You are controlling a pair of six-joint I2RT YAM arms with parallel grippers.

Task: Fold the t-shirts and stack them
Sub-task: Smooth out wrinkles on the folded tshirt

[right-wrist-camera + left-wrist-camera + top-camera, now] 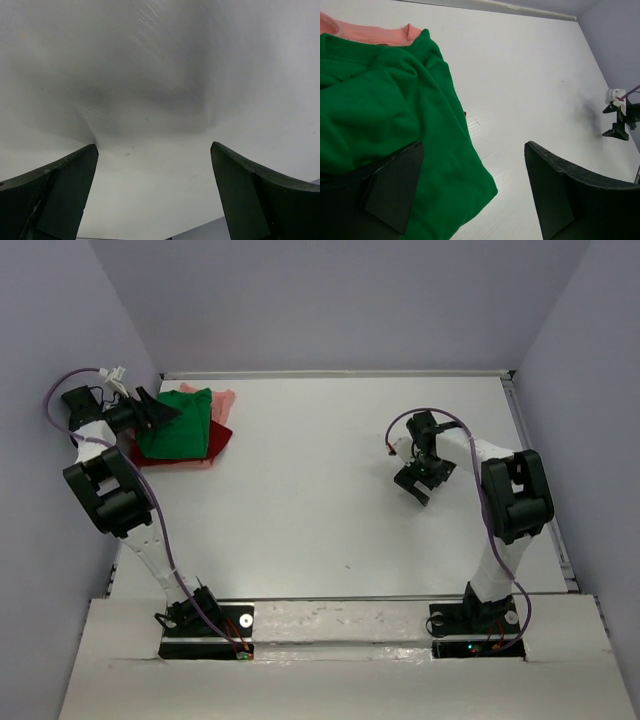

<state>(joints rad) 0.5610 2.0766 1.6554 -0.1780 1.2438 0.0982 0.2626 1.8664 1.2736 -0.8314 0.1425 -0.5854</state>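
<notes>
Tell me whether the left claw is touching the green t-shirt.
Cannot tell. Left wrist view: a finger of the left claw overlaps the green t-shirt; no view shows contact or gap plainly.

T-shirts (180,432) block the table (300,510) at far left; its middle lies open.

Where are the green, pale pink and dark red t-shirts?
green t-shirt (380,100): left wrist view, middle of its upper surface.
pale pink t-shirt (375,34): left wrist view, strip showing beyond the green.
dark red t-shirt (221,434): top external view, edge showing right of the green.
</notes>
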